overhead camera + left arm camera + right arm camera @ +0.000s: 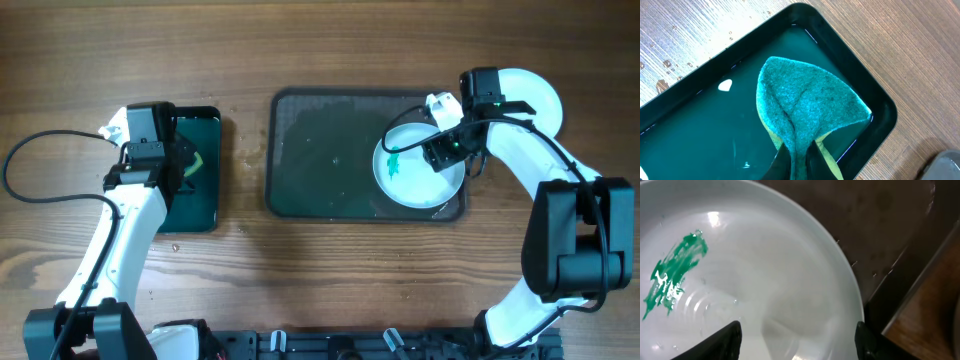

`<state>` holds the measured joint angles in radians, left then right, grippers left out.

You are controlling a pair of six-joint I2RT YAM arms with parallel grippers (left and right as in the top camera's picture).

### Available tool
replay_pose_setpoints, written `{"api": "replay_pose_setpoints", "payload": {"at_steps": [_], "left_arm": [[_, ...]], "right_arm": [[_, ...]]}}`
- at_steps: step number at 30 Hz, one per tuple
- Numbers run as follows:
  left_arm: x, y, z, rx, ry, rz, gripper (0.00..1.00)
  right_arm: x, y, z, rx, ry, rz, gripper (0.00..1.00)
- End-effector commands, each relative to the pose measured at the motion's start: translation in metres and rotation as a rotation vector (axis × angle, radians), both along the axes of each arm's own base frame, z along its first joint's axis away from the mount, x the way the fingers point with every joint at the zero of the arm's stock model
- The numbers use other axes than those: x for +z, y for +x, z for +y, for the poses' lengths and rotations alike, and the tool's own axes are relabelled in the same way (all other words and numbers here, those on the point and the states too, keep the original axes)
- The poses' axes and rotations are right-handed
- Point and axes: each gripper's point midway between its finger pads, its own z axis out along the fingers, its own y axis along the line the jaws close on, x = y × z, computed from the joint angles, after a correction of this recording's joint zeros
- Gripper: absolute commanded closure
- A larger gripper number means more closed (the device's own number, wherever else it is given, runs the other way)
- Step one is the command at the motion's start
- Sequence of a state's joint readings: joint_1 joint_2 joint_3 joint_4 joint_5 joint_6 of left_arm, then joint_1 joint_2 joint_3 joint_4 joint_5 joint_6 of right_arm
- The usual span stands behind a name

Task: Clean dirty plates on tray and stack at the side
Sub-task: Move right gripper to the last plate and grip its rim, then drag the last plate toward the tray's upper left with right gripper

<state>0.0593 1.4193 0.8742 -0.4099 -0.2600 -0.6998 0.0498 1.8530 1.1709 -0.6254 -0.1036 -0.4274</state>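
Scrubbing seemed not yet begun: the left gripper (pixel 795 167) pinched the sponge (pixel 810 100) near the counter's left edge; the right gripper (pixel 797 332), spread wide, hung over the smeared plate (pixel 765 255) on the tray (pixel 320 150), toward the right edge. Next, the sponge had to cross.

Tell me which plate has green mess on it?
The plate on the tray: green smear on its left side. The other plate, off the tray to the right, looks clean where visible.

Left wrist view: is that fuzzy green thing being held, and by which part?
Yes. The left gripper pinches the green scouring sponge at its narrow bottom end, where it is folded, over the black tray.
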Motion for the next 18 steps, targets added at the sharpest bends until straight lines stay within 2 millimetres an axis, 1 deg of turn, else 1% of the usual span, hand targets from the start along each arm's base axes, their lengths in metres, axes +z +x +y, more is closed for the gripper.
{"api": "replay_pose_setpoints", "payload": {"at_steps": [1, 4, 9, 10, 12, 15, 18], "left_arm": [[0.003, 0.001, 0.000, -0.009, 0.000, -0.013, 0.96], [0.003, 0.001, 0.000, -0.009, 0.000, -0.013, 0.96], [0.003, 0.001, 0.000, -0.010, 0.000, -0.013, 0.96], [0.003, 0.001, 0.000, -0.010, 0.000, -0.013, 0.96], [0.003, 0.001, 0.000, -0.010, 0.000, -0.013, 0.96], [0.003, 0.001, 0.000, -0.010, 0.000, -0.013, 0.96], [0.003, 0.001, 0.000, -0.010, 0.000, -0.012, 0.96]], "right_arm": [[0.006, 0.018, 0.002, -0.008, 0.017, -0.068, 0.26], [0.010, 0.029, 0.006, 0.000, 0.042, -0.117, 0.22], [0.007, 0.029, 0.005, -0.003, 0.041, -0.112, 0.21], [0.004, 0.026, 0.003, -0.011, 0.042, -0.101, 0.21], [-0.008, 0.016, -0.003, -0.053, 0.046, -0.039, 0.21], [-0.023, 0.009, -0.006, -0.091, 0.052, 0.016, 0.22], [-0.028, -0.002, -0.005, -0.144, 0.065, 0.075, 0.23]]}}
